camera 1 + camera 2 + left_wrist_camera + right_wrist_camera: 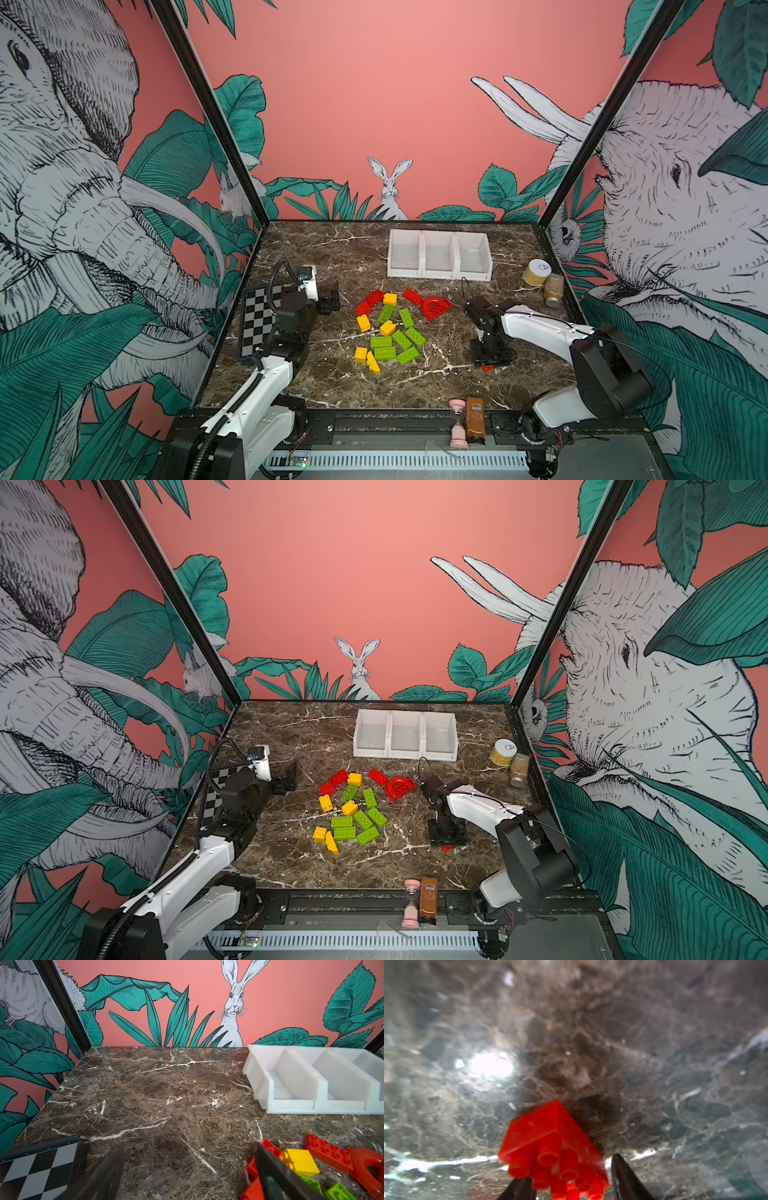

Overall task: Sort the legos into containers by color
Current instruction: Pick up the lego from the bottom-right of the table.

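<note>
Red, yellow and lime green legos (388,328) lie loose mid-table in both top views, a red arch (435,307) at their far right. Three joined white containers (439,274) stand behind them with nothing visible inside. A small red brick (542,1132), tilted and blurred, sits between the fingers of my right gripper (566,1167), which points straight down to the table right of the pile (490,361). Its fingers do not yet press on the brick. My left gripper (190,1147) hangs open left of the pile (330,297), holding nothing.
A checkered board (257,320) lies at the table's left edge under the left arm. A yellow-labelled jar (536,272) and a spice jar (554,291) stand at the right, behind the right arm. A pink sand timer (458,424) and a brown bottle (475,419) are on the front rail.
</note>
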Action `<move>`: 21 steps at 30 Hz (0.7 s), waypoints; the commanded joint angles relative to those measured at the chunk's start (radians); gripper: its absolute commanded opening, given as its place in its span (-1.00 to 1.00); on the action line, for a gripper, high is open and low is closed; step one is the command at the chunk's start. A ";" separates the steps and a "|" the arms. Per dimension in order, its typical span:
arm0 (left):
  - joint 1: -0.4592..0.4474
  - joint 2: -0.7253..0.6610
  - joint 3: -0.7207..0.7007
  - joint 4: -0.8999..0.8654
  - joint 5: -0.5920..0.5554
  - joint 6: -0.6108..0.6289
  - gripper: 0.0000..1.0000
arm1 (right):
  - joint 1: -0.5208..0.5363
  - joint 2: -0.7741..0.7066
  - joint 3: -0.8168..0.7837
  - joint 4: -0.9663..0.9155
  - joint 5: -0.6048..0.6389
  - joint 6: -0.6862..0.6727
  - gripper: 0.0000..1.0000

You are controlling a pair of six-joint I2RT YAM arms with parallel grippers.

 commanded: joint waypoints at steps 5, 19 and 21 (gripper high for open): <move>-0.002 -0.004 0.011 -0.015 -0.002 -0.007 0.97 | -0.002 -0.046 -0.024 0.134 -0.103 0.021 0.10; -0.003 -0.008 0.013 -0.022 0.004 -0.009 0.97 | 0.016 -0.012 0.004 0.099 0.000 -0.020 -0.11; -0.002 -0.009 0.016 -0.022 0.007 -0.010 0.97 | 0.020 -0.008 0.008 0.103 0.009 -0.021 -0.21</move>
